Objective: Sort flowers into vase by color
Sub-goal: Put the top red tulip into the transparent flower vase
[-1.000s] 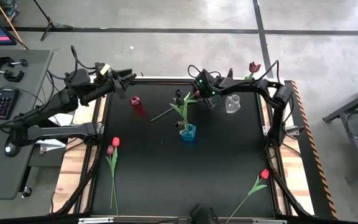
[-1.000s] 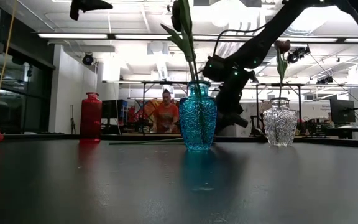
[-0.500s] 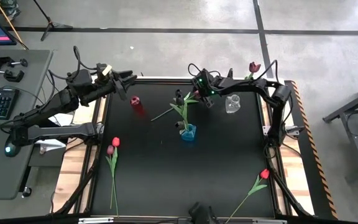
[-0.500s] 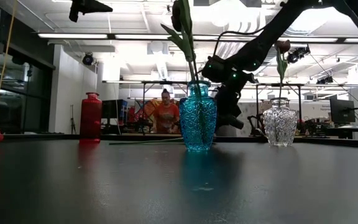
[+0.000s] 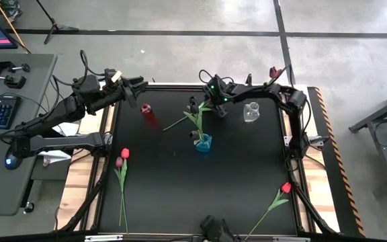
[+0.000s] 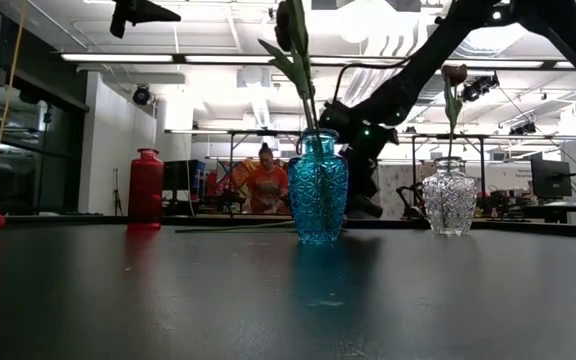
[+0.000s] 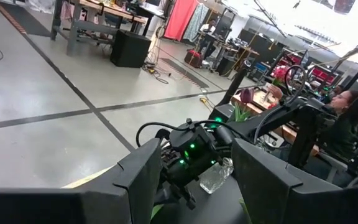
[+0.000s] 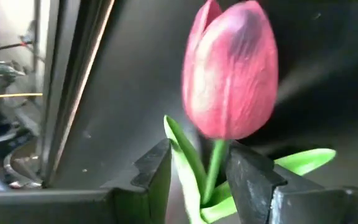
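A pink-red tulip (image 8: 232, 74) lies on the table near its far edge, with its green stem (image 5: 180, 121) running toward the left. My right gripper (image 5: 212, 102) is low over its head end. It is open, and its fingers (image 8: 157, 171) stand on either side of the stem (image 8: 213, 168) just below the head. My left gripper (image 5: 140, 94) hangs open, high over the far left corner. A blue vase (image 5: 203, 142) holds a dark tulip (image 5: 193, 104). A clear vase (image 5: 250, 111) holds a maroon one (image 5: 274, 71). A red vase (image 5: 146, 111) stands to the left.
A red tulip (image 5: 125, 153) and a maroon tulip (image 5: 119, 163) lie side by side near the left edge. Another red tulip (image 5: 285, 188) lies near the right near corner. In the low view a person (image 6: 268, 180) is in the room beyond the table.
My right gripper has moved down and a little toward the table's left, coming lower over the head end of the lying tulip. The flowers and vases have stayed where they were.
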You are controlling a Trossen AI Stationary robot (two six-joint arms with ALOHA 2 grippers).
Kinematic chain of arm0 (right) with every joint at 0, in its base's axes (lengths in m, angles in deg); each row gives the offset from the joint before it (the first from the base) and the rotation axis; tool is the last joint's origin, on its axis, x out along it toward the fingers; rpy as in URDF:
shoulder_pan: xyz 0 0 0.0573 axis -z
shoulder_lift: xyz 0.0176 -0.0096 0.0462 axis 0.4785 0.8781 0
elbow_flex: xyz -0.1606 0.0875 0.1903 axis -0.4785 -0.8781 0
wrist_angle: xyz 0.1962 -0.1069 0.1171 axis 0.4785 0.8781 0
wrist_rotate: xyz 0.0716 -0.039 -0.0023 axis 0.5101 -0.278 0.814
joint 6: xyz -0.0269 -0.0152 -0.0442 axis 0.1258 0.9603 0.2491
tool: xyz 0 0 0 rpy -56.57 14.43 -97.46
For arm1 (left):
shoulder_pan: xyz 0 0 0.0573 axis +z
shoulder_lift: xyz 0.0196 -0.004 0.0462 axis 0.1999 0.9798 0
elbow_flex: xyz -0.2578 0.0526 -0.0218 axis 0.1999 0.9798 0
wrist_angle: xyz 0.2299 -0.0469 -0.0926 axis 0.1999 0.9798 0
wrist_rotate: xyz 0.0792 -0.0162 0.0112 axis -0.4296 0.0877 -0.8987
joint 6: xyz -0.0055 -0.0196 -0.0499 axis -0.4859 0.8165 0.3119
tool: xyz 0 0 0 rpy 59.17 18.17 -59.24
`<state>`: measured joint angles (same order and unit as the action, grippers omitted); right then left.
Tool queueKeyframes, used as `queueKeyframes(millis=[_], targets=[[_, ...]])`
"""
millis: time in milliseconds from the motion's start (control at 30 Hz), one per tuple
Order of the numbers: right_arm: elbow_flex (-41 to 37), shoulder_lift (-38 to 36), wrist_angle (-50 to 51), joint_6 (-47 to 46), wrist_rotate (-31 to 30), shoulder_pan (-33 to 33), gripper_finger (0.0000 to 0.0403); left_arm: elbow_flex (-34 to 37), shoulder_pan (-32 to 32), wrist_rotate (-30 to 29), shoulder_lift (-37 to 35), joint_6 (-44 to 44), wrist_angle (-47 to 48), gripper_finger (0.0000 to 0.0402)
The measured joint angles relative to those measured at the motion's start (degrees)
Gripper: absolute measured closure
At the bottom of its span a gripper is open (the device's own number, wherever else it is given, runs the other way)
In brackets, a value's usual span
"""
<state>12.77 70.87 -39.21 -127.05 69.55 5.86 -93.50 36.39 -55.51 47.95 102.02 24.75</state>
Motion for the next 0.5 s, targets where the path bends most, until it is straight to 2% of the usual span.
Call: queueKeyframes(millis=[133,500], targets=[[1.0,0.0,4.2,1.8,-0.2,0.3,0.0286,0.0,0.0,0.0,0.0,0.0,0.0,0.0216],[1.1,-0.1,7.6,3.3,-1.4,0.3,0.0397,0.0,0.0,0.0,0.0,0.0,0.0,0.0216]])
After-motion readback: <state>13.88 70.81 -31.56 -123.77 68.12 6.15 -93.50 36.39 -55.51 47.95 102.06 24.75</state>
